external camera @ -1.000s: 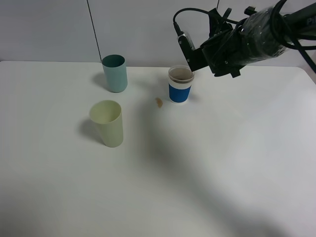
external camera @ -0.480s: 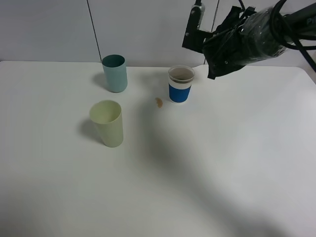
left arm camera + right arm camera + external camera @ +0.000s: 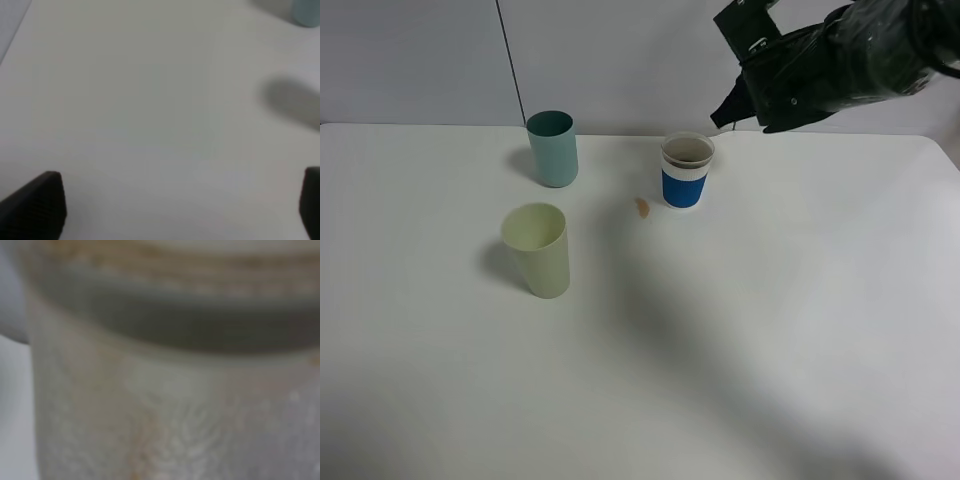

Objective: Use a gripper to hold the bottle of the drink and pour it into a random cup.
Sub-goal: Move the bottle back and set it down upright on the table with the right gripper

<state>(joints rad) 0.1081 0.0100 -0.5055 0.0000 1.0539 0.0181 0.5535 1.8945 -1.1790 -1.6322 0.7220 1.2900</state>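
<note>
The cup (image 3: 685,171), white with a blue band, stands at the back middle of the table with brown drink (image 3: 687,152) inside. My right gripper (image 3: 748,45) hangs high above and to the right of the cup, well clear of it. It is shut on the bottle, which the arm hides in the high view. In the right wrist view the clear bottle (image 3: 165,405) fills the picture, blurred, with brownish residue on its wall. My left gripper (image 3: 170,210) is open and empty over bare table; its dark fingertips (image 3: 35,205) show at the picture's corners. It is out of the high view.
A tall teal cup (image 3: 552,148) stands at the back left and a pale green cup (image 3: 536,248) in front of it. A small brown drop (image 3: 642,207) lies on the white table (image 3: 770,330) just left of the blue-banded cup.
My right gripper has lifted up and away from the cup's rim and turned the bottle back from its tipped pose. The cups have not moved.
</note>
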